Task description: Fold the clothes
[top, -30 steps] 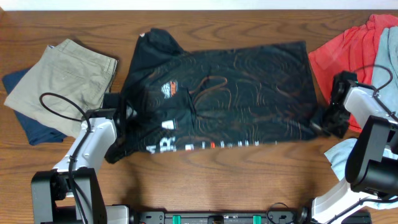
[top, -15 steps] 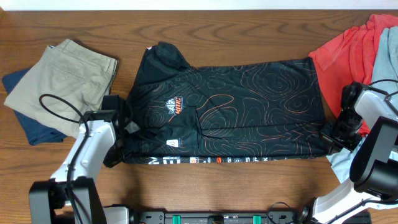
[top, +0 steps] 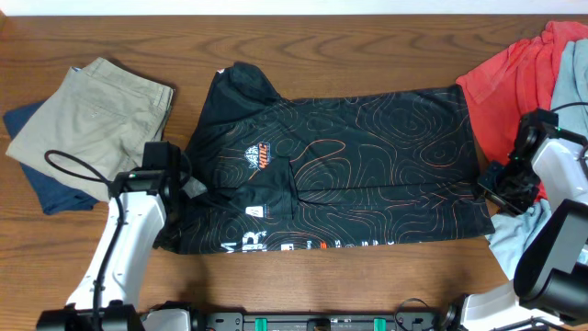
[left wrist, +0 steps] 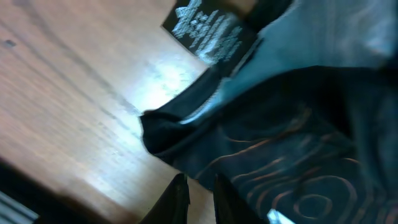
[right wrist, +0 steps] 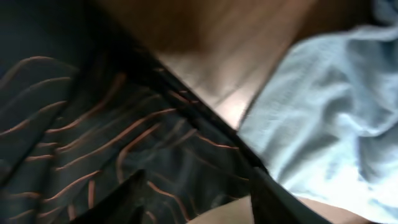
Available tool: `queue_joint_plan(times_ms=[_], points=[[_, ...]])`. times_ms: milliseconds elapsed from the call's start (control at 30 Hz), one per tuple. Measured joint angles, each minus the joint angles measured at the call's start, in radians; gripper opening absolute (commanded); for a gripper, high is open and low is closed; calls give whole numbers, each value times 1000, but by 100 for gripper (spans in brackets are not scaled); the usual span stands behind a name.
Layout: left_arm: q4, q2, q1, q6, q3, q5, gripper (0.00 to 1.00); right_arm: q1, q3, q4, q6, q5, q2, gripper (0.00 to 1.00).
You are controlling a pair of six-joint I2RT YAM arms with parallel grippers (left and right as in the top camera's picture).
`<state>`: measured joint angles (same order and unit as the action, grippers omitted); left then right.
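Spreading flat on the worktop (top: 367, 276), the black shirt (top: 367, 165) now shows more of its lettered hem than half a second ago. Left jaws nearly together, right apart, neither clamping cloth; folding remains.

White arms (top: 124, 248) (black cables (top: 69, 170)).

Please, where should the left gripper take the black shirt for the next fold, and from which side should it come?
Probably the black shirt is best gripped at its near-left corner, coming from the left edge. There the hem lies loose and slightly lifted off the table, so a finger could slide under. The left gripper is already beside it.
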<state>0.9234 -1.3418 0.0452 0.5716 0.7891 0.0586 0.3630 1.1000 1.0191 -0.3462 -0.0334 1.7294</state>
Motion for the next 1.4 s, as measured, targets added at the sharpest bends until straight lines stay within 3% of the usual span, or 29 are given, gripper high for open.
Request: queue_joint_plan(times_ms=[300,567,667,833,933,1133,1167,1267,1300,1400], points=[[-46,15,0,-24,0,-83,17,-1,-72,-88,23,47,0,48],[-46,15,0,-27,0,-94,17,0,-142,-217,19,57,0,41],[-46,15,0,-27,0,-98,17,0,-147,-237,14,59,0,31],[-47,15,0,-27,0,-101,17,-1,-147,-253,13,61,0,1],[-47,15,0,-27,0,-104,17,-1,-147,-256,7,61,0,1],[-98,15,0,-45,0,-105,10,-1,-143,-304,6,128,0,1],[-121,15,0,-52,0,-105,10,-1,-137,-320,6,154,0,6],[-192,15,0,-65,5,-105,10,-1,-95,-364,-2,222,0,35],[-214,15,0,-69,9,-105,10,-1,-69,-375,-3,245,0,40],[-261,15,0,-76,16,-108,10,-2,-15,-384,3,280,-2,40]])
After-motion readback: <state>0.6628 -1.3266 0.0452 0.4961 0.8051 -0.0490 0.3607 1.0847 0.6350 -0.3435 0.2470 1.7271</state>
